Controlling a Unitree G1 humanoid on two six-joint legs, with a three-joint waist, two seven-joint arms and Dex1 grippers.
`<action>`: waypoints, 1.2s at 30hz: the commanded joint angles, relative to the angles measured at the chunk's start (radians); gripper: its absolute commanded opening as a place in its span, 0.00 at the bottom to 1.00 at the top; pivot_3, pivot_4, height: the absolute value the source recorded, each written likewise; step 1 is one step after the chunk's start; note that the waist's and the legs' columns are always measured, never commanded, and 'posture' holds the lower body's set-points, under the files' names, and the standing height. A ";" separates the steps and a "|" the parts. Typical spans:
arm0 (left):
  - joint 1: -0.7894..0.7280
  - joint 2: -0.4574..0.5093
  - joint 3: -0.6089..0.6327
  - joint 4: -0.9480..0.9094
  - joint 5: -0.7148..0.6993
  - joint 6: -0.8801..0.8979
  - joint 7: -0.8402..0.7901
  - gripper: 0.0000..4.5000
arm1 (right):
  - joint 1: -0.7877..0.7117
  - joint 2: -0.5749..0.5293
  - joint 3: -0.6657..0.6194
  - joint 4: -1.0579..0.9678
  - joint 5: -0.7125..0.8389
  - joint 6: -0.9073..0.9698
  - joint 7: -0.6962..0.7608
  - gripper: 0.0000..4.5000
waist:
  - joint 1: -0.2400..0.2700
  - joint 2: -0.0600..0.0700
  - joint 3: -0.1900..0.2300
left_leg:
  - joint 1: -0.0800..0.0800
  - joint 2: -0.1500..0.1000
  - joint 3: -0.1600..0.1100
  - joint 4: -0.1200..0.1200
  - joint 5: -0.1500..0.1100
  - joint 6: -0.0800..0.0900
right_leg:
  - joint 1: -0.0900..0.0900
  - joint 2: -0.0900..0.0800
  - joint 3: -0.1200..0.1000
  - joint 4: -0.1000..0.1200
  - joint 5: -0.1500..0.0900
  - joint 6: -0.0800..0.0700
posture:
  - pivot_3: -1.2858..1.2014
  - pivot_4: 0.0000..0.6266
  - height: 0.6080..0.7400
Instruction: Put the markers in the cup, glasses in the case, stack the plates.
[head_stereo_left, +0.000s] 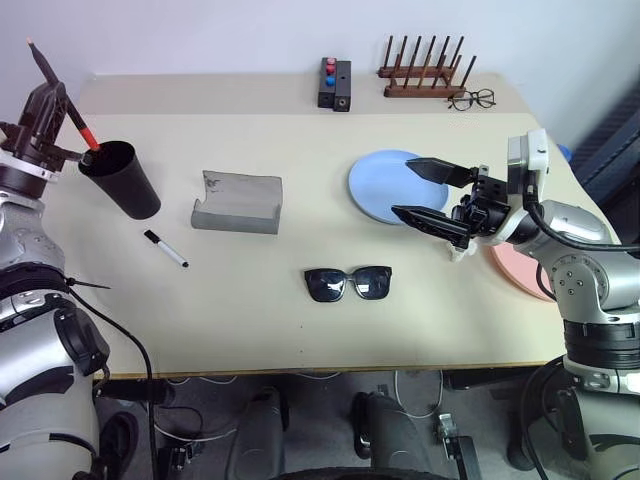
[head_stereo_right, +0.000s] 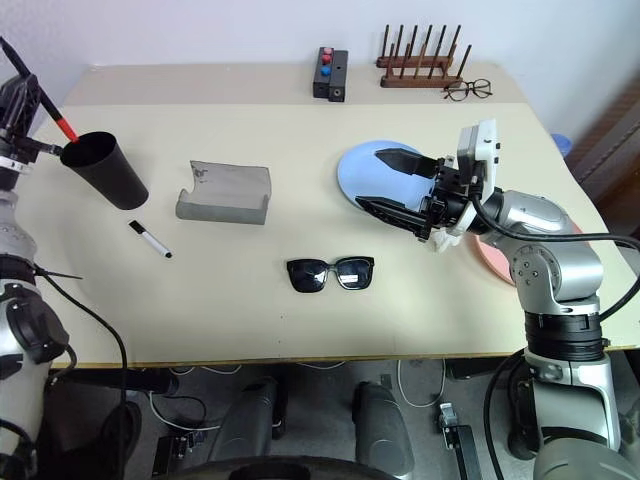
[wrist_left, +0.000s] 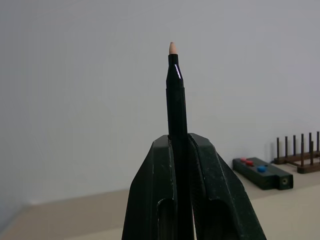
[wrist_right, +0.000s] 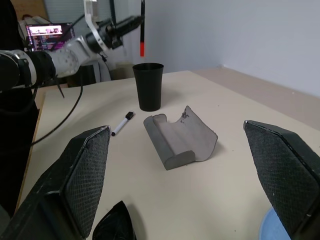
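Step in hand: first marker going into the tall matte black tapered cup (head_stereo_left: 120, 178), at the bench's (head_stereo_left: 250, 320) nine o'clock edge.
Left gripper (head_stereo_left: 42, 108): clenched on the dark marker with the red end (head_stereo_left: 68, 104), red end down, just above the cup's rim.
Right gripper (head_stereo_left: 432, 195): released, jaws wide, hovering near three o'clock beside the round light blue plastic plate (head_stereo_left: 380, 186); pink plate (head_stereo_left: 520, 270) partly behind the arm.
Whitish marker with dark tip (head_stereo_left: 165, 249): lying at the cup's five o'clock.
Black thick-framed sunglasses (head_stereo_left: 348, 283): at the six o'clock side of the bench's middle; grey felt case (head_stereo_left: 237, 203) open at their eleven o'clock.
Next move: likely lower the red end inside the rim, then let go.
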 joint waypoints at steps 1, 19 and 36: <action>-0.008 0.009 0.009 0.017 0.003 -0.033 0.004 0.01 | -0.015 -0.016 -0.017 -0.022 -0.004 -0.006 0.002 0.97 | 0.000 0.000 0.000 | 0.000 0.000 0.000 0.000 0.000 0.000 | 0.000 0.000 0.000 0.000 0.000 0.000 | 0.52 0.24 1.00; -0.005 -0.002 0.010 0.027 0.012 -0.041 0.041 0.93 | -0.006 -0.022 -0.022 -0.028 -0.016 -0.008 0.007 0.97 | 0.000 0.000 0.000 | 0.000 0.000 0.000 0.000 0.000 0.000 | 0.000 0.000 0.000 0.000 0.000 0.000 | 0.52 0.24 1.00; 0.155 -0.032 -0.072 -0.857 -0.098 0.796 0.533 0.98 | -0.009 -0.029 -0.015 -0.018 -0.016 0.001 0.021 0.97 | -0.003 0.000 0.000 | 0.000 0.000 0.000 0.000 0.000 0.000 | 0.000 0.000 0.002 0.001 0.001 0.001 | 0.52 0.24 1.00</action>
